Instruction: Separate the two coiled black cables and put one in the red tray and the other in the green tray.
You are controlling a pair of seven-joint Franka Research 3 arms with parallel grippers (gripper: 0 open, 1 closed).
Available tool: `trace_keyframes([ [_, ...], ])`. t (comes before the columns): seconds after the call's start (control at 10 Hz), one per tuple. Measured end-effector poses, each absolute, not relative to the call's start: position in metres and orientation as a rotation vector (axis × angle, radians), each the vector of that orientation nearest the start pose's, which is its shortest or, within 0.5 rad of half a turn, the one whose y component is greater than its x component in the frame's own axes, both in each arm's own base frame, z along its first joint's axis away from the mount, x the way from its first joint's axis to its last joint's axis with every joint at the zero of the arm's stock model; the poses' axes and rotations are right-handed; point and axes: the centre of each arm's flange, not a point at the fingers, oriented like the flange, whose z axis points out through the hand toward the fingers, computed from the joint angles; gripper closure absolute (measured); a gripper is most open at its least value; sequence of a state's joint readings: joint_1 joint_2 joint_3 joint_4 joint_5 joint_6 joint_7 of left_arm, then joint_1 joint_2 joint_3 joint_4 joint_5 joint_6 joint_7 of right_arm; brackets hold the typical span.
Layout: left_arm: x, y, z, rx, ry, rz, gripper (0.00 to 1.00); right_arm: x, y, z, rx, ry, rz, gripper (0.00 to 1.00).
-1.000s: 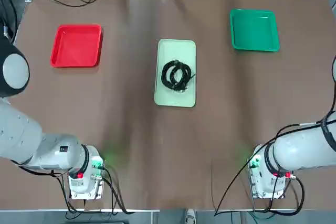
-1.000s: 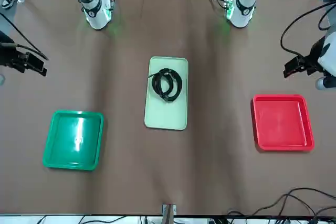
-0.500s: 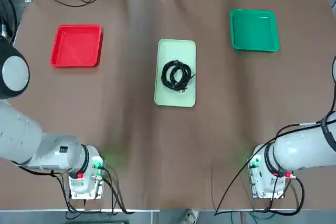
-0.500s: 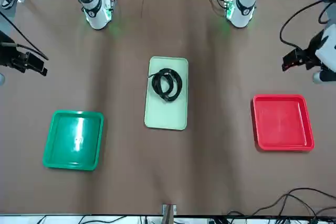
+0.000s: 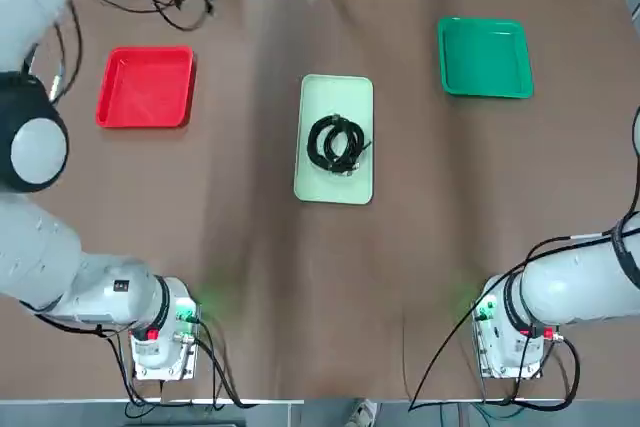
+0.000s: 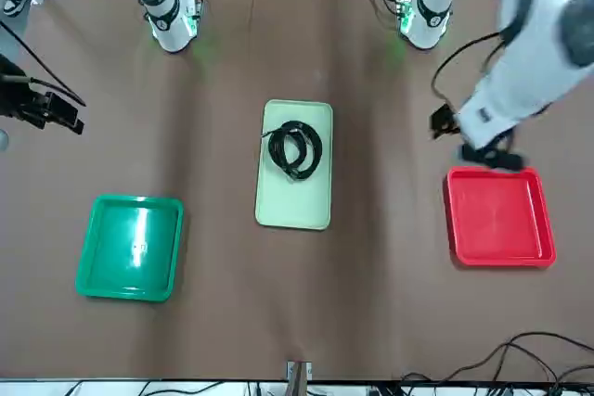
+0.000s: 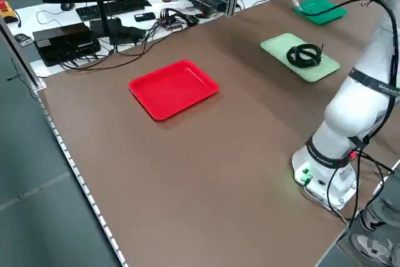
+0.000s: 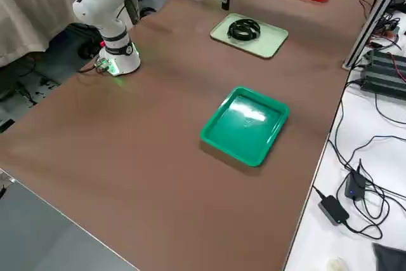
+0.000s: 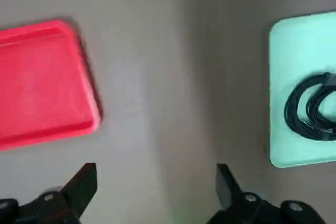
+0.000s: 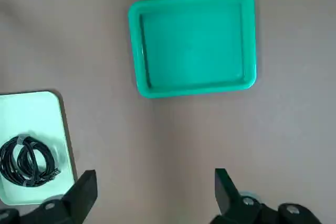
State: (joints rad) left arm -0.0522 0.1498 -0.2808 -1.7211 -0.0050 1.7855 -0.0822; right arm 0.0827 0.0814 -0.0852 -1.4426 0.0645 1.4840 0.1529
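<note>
1. Locate the coiled black cables (image 5: 338,143). They lie overlapped near the middle of the pale mint-green rectangular tray (image 5: 333,188), inside its rim. A short free end points toward that tray's right long edge. Which cable lies uppermost cannot be told.

2. Note the destinations. The red tray (image 5: 146,87) is toward the table's (image 5: 270,277) far left corner; the green tray (image 5: 486,58) is toward its far right corner. Neither holds a cable.

3. Left gripper (image 9: 157,170): jaws wide apart, nothing between them. It is raised over the table near the red tray's robot-side edge.

4. Right gripper (image 10: 156,172): jaws wide apart, empty, raised near the table's right edge. It appears idle.

5. Governing relation: the cables lie to the robot's right of the left gripper, across the gap between the red and mint-green trays. The left gripper is the nearer one. The mint-green tray's long axis runs between the table's near and far edges; the pile is roughly round, with no clear long axis.

6. The step in hand is judged to be the left arm's approach. Next, travel right, centre over the pile and take one coil's outer loops only. Caution: the overlapping loops may snag and lift both cables together.
</note>
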Motion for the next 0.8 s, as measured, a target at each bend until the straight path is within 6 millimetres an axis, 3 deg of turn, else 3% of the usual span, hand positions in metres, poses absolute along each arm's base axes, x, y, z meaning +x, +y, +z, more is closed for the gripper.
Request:
trace_keyframes([
  [0.2,0.554,-0.24,0.403,-3.145,0.526,0.218,0.0,0.571,0.008,0.632,-3.078,0.233,0.068,0.01],
  [0.3,0.553,-0.26,0.372,-3.162,0.557,0.237,0.0,0.571,0.008,0.632,-3.078,0.233,0.068,0.01],
  [0.6,0.549,-0.321,0.299,-3.25,0.481,0.182,0.02,0.571,0.008,0.632,-3.078,0.233,0.069,0.01],
  [0.8,0.527,-0.373,0.265,-3.231,0.456,0.113,0.05,0.571,0.008,0.632,-3.078,0.233,0.068,0.01],
])
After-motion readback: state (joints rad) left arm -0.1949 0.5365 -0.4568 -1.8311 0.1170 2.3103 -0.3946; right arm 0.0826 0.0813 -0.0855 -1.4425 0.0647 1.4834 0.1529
